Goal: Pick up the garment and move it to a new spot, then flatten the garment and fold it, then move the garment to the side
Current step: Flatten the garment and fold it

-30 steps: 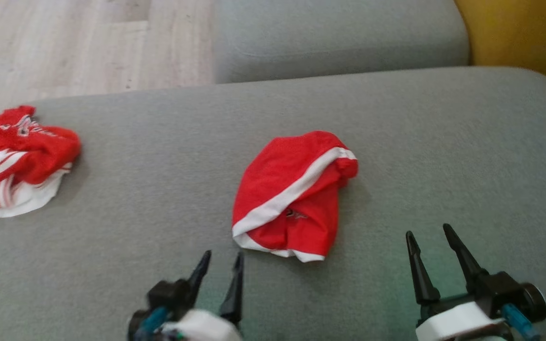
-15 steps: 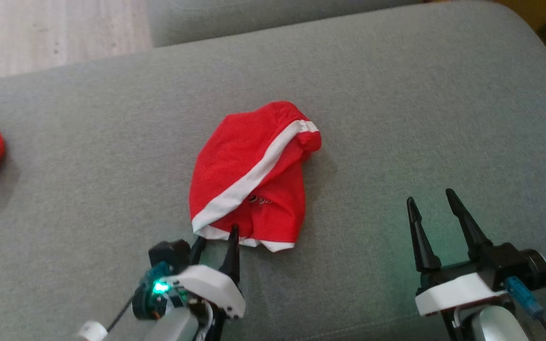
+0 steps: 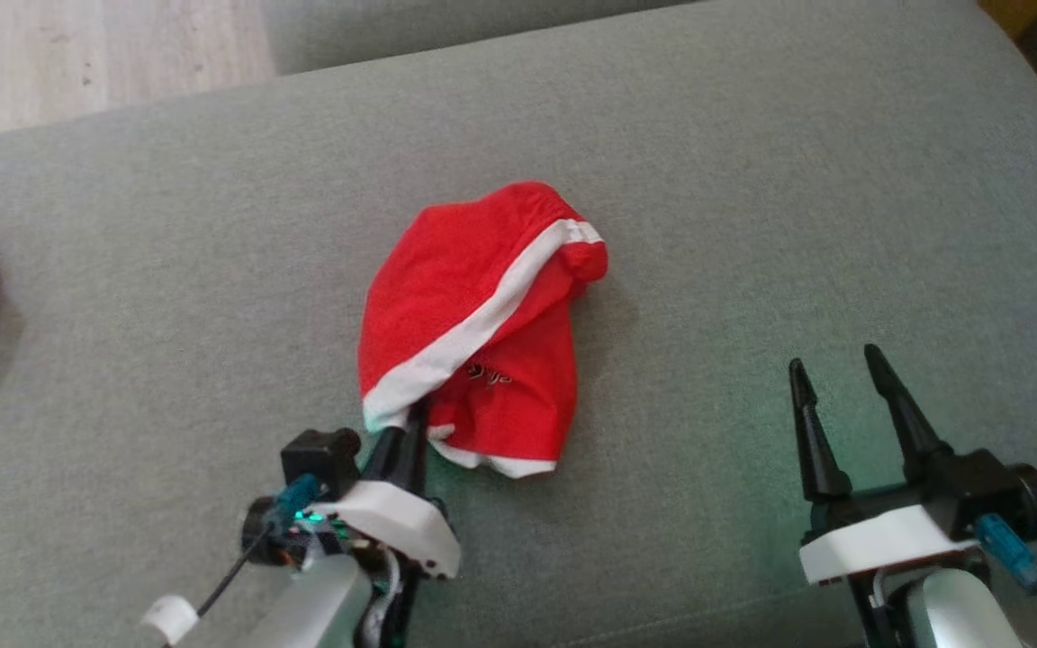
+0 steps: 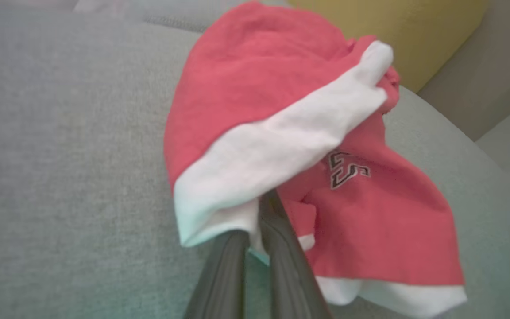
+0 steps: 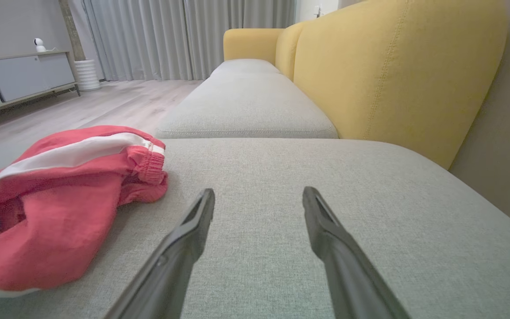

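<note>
We see soft, even light; the garment (image 3: 473, 306) throws a faint shadow rightward onto the sofa cushion (image 3: 752, 225). A green glow tints the cushion's near part. Our left wrist view looks washed-out and soft

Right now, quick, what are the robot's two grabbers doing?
Left gripper: closed, pinching the white edge of the red garment.
Right gripper: open, holding nothing.

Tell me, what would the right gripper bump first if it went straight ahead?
Probably just the grey fabric sofa cushion ahead of the right gripper; the red-and-white garment lies off to its left. Depth is unclear.
</note>
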Motion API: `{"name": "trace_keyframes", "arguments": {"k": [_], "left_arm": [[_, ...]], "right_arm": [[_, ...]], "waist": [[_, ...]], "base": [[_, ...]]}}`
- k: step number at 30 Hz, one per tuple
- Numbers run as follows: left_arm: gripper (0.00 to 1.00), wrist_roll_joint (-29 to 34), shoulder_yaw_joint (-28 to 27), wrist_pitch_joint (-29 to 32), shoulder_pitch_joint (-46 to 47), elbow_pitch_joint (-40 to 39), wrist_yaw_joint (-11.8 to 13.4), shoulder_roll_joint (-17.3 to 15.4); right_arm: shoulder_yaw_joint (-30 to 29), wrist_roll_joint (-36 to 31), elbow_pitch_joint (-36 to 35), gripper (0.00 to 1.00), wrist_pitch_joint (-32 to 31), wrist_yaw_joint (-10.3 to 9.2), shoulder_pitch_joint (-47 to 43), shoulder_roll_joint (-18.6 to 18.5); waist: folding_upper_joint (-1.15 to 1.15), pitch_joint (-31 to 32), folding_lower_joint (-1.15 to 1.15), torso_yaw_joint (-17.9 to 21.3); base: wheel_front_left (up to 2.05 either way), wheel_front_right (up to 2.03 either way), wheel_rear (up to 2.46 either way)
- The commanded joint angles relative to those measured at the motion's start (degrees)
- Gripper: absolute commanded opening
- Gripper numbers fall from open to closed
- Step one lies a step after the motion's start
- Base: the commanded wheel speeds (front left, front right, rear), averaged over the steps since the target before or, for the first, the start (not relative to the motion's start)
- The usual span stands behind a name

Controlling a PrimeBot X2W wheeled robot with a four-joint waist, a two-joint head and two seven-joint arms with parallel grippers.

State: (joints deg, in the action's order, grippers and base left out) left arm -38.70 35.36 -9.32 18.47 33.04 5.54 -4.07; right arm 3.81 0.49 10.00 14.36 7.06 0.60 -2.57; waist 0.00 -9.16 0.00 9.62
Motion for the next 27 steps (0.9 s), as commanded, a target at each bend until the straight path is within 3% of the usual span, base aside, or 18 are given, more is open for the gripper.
{"name": "trace_keyframes", "arguments": {"k": [1,5,12,13,15,19,25,26,27], "left_arm": [[0.00,1.8,-1.1,-1.2,1.7,-2.5,0.7,-2.7],[0.00,4.5,-1.1,-1.1,0.3,-6.6,2.7,-8.0],[0.00,9.6,-1.9,3.0,-2.8,-15.2,7.0,-20.9],[0.00,9.6,-1.9,3.0,-2.8,-15.2,7.0,-20.9],[0.00,11.0,-2.1,4.3,-3.5,-17.2,8.3,-24.1],[0.00,11.7,-2.3,6.8,-5.1,-18.7,9.7,-27.2],[0.00,14.5,-0.1,7.1,-6.4,-14.2,12.3,-27.0],[0.11,14.3,-0.1,6.6,-6.5,-13.5,12.5,-26.5],[0.40,14.0,-0.3,6.0,-6.6,-12.9,12.7,-25.9]], "right_arm": [[0.6,0.2,-1.7,1.00,0.6,0.43,1.3,-0.3],[0.5,0.7,-1.5,1.00,0.6,0.43,0.6,-0.3],[0.6,1.4,-1.0,1.00,0.6,0.43,-0.7,-0.3],[0.6,1.4,-1.0,1.00,0.6,0.43,-0.7,-0.3],[0.6,1.4,-0.9,1.00,0.6,0.43,-0.8,-0.3],[0.4,1.4,-0.9,1.00,0.6,0.43,-0.9,-0.3],[0.8,1.2,-0.7,1.00,0.6,0.43,-0.8,-0.3],[0.8,1.2,-0.6,1.00,0.6,0.43,-0.7,-0.3],[0.8,1.1,-0.5,1.00,0.6,0.43,-0.7,-0.3]], "waist": [[0.00,1.2,0.00,-1.2],[0.00,3.3,0.00,-3.0],[0.00,6.1,0.00,-4.7],[0.00,6.1,0.00,-4.7],[0.00,6.4,0.00,-4.8],[0.00,6.2,0.00,-4.8],[0.00,5.5,0.00,-4.2],[0.00,5.5,0.00,-4.2],[0.00,5.5,0.00,-4.1]], "base": [[0.00,0.00,0.00],[0.00,0.00,0.00],[0.00,0.00,0.00],[0.00,0.00,0.00],[0.00,0.00,0.00],[0.00,0.00,0.00],[0.00,0.00,0.00],[0.00,0.00,0.00],[0.00,0.00,0.00]]}}
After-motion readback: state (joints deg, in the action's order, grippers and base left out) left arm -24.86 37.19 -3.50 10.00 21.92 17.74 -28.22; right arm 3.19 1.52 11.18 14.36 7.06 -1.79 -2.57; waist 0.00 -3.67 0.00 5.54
